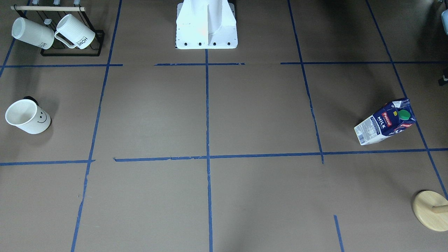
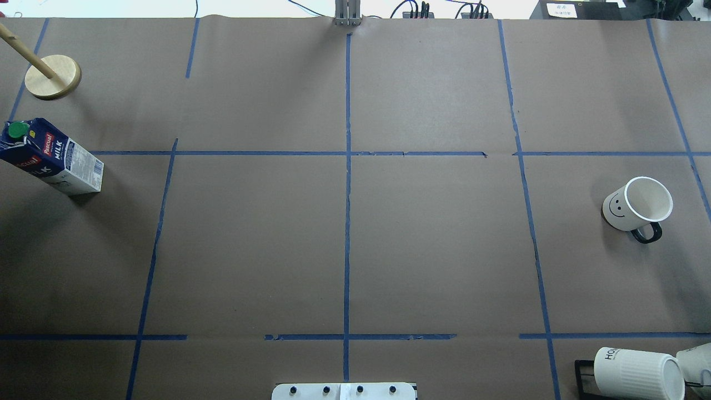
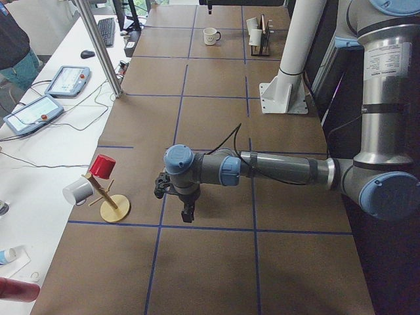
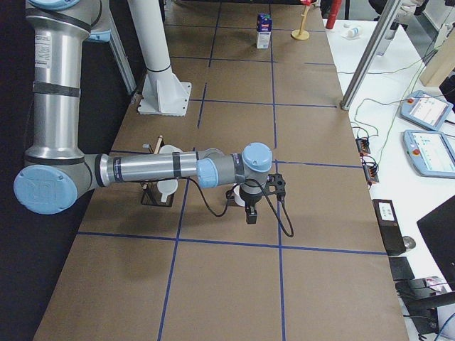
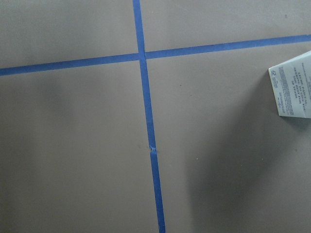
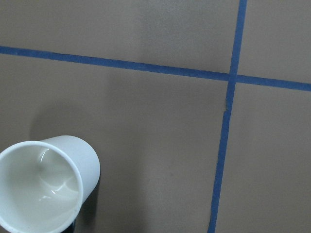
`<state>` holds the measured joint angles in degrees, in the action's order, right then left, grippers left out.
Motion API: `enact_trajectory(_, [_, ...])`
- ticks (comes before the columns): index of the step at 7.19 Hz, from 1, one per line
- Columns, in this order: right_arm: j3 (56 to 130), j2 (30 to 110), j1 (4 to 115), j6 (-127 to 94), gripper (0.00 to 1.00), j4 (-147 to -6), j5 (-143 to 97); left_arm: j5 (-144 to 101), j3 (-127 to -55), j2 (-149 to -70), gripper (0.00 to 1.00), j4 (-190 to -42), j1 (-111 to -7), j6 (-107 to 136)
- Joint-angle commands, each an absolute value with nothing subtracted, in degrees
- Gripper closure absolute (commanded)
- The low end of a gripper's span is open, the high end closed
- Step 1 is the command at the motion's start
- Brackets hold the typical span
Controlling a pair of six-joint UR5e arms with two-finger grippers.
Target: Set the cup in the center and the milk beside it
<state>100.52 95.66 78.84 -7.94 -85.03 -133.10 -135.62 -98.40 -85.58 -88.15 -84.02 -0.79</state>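
Cup [image 6: 41, 187] upright, closest under the right wrist camera. Milk [image 1: 385, 122] upright; both well apart from center [image 2: 348, 153]. You cannot tell left gripper [image 3: 187, 210] or right gripper [image 4: 251, 213] aperture.

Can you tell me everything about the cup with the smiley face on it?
The cup is a smooth white mug, shiny like ceramic. It has a black smiley face drawn on its side and a small black handle. It stands upright with its mouth up and looks empty inside. It sits on the brown table, far out on the robot's right side and well away from the middle. Only the table touches it.
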Motion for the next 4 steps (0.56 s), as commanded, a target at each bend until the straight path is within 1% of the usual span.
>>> enact_trajectory(1, [100.5, 95.3, 78.8, -8.0, 0.00, -85.0, -133.1, -135.6, -98.4, -85.3, 0.00, -90.0, -83.9, -1.1])
enact_trajectory(4, [100.6, 93.3, 78.7, -10.3, 0.00, -85.0, -133.2, -135.6, -98.5, -85.5, 0.00, -90.2, -83.9, -1.1])
